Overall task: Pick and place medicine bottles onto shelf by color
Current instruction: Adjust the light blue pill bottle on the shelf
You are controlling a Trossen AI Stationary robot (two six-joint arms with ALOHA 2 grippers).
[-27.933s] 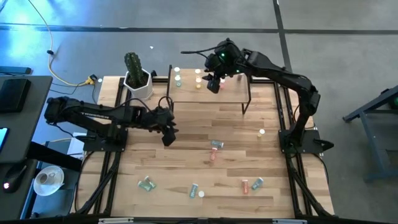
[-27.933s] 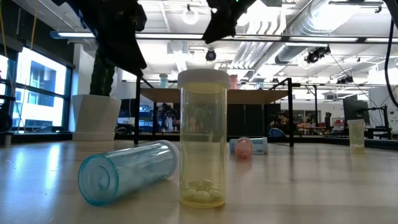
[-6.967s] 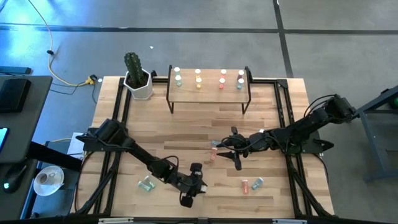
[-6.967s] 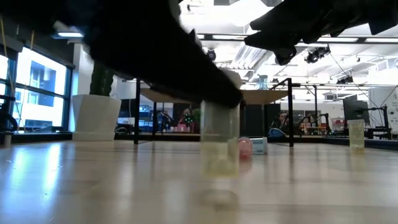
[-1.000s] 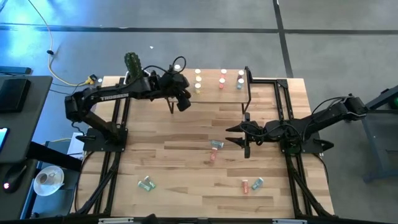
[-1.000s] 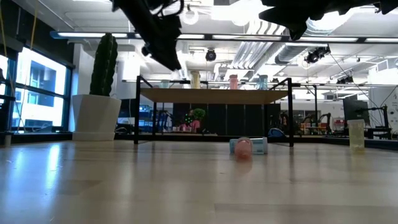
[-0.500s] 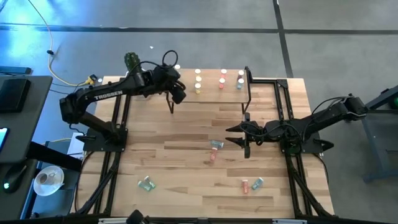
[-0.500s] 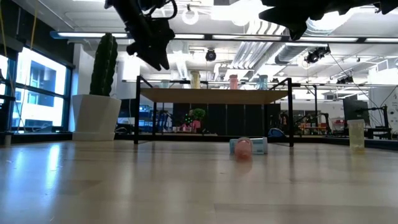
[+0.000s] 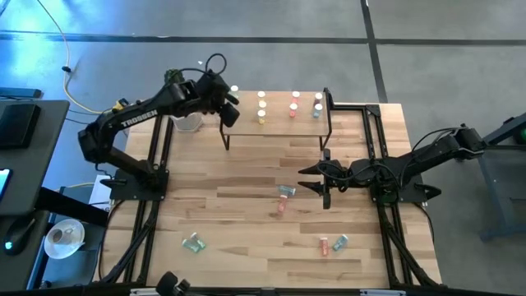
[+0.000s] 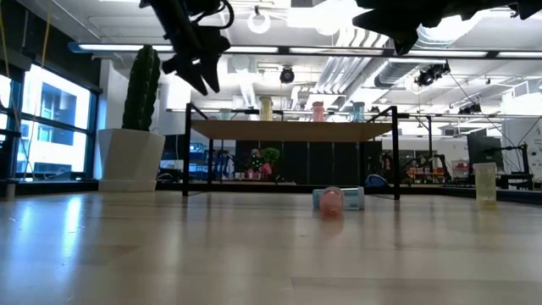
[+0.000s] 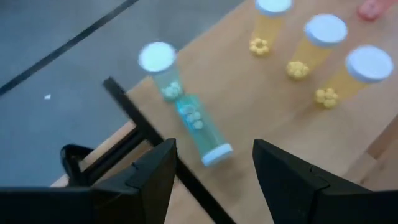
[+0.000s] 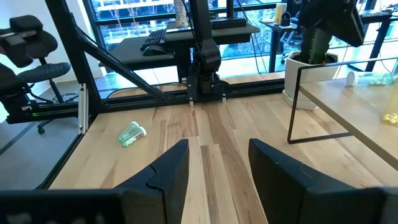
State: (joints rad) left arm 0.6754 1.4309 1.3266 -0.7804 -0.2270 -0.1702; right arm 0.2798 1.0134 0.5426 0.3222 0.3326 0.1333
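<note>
My left gripper (image 9: 230, 115) hangs open and empty above the left end of the light-wood shelf (image 9: 279, 123). In its wrist view a teal bottle (image 11: 200, 130) lies on its side near the shelf's edge. Beside it a second teal bottle (image 11: 163, 71) stands upright, and yellow bottles (image 11: 314, 43) stand farther along. Red (image 9: 294, 102) and teal (image 9: 318, 103) bottles stand toward the shelf's right end. My right gripper (image 9: 316, 182) waits open and empty above mid-table. Just beyond its fingertips a teal bottle (image 9: 286, 191) and a pink one (image 9: 281, 205) lie on the table.
A cactus in a white pot (image 9: 182, 115) stands left of the shelf, partly under my left arm. Loose bottles lie near the table's front: a green one (image 9: 194, 243), a pink one (image 9: 324, 245) and a teal one (image 9: 340, 242). A pale yellow bottle (image 10: 484, 182) stands upright at the right.
My left gripper has moved up and toward the table's far edge, from in front of the shelf to above its left end, rolling as it went. It has stayed open.
</note>
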